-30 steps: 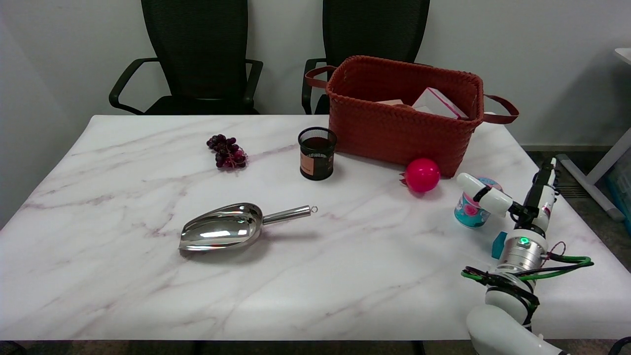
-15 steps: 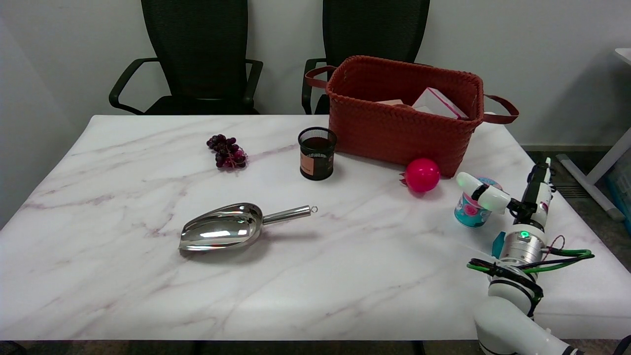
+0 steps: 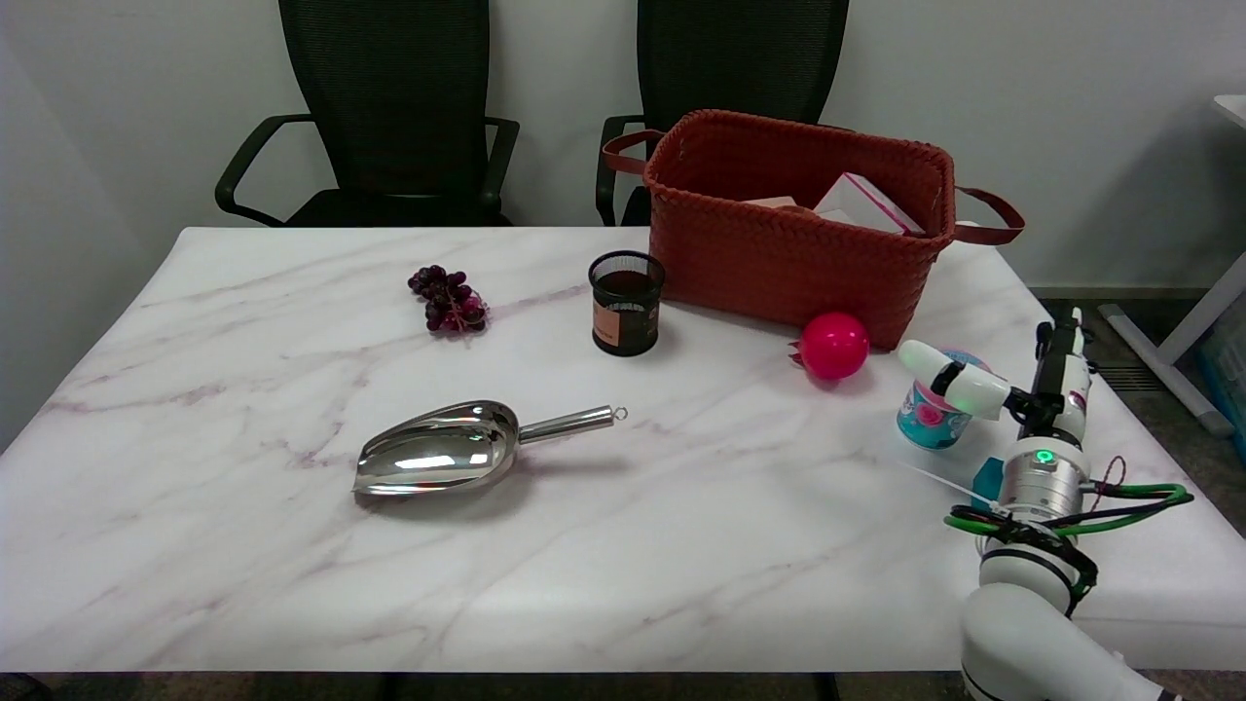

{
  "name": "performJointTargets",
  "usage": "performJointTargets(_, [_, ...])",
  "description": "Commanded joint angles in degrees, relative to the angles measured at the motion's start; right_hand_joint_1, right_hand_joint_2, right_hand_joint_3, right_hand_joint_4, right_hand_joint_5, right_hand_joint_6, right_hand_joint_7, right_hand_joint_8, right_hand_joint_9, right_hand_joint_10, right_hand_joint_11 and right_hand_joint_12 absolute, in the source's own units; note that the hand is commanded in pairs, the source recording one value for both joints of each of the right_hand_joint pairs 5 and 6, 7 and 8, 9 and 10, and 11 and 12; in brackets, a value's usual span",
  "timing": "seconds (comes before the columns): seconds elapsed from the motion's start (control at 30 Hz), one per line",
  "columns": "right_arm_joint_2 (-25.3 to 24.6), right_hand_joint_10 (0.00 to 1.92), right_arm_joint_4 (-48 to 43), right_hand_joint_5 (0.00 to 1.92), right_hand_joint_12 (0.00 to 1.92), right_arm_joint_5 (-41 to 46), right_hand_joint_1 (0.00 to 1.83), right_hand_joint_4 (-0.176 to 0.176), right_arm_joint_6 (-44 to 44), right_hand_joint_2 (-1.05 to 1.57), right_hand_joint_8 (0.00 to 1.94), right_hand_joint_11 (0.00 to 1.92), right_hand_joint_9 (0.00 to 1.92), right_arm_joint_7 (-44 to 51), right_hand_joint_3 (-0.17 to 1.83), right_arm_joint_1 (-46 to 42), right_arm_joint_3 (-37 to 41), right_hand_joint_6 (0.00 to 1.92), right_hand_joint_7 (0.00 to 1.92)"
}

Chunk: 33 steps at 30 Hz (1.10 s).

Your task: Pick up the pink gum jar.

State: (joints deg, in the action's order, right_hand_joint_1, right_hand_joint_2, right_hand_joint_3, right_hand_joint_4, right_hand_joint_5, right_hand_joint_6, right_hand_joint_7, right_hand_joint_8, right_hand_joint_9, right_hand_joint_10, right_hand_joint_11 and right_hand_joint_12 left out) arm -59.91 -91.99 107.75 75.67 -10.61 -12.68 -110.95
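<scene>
The right hand is sitting at the table's right edge, reaching in from 5 o'clock on its white arm. One white finger is extending toward 10 o'clock across the front of the pink gum jar, overlapping the jar's upper part; whether it is touching the jar cannot be told. The remaining fingers are standing upright at 3 o'clock of the jar, clearly apart from the first finger. The hand is spread around the jar and is not clamping it; the jar is standing upright on the marble table, showing a teal label with pink flowers and a pink lid.

A green indicator is glowing on the wrist, with green cables looping below it. A small teal object is lying just at 9 o'clock of the wrist.

At 10 o'clock of the jar, a pink ball is resting near the front wall of a red woven basket, which is holding a white box. At 9 o'clock of the basket, a black mesh cup is standing upright. Farther toward 9 o'clock, a bunch of dark grapes is lying on the table. At 7 o'clock of the cup, a metal scoop is lying with its handle pointing toward 3 o'clock. Two black chairs are standing behind the table.
</scene>
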Motion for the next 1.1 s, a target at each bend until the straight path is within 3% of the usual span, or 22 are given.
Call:
performJointTargets(0.03, [1.6,0.08,-5.5,0.0,0.0,3.5,1.26,0.0,-1.0,0.05,0.16,0.0,0.08,4.3,0.52,-3.2,-0.5,0.0,0.16])
performJointTargets(0.27, [1.8,0.09,-3.8,0.0,0.0,4.1,1.26,0.0,-4.9,0.06,0.17,0.0,0.09,4.0,0.54,-2.3,-0.3,0.0,0.17])
performJointTargets(1.1, [1.8,0.1,-2.2,0.0,0.0,6.1,1.26,0.0,-4.8,0.09,0.19,0.0,0.1,4.3,0.66,-2.8,-0.5,0.0,0.19])
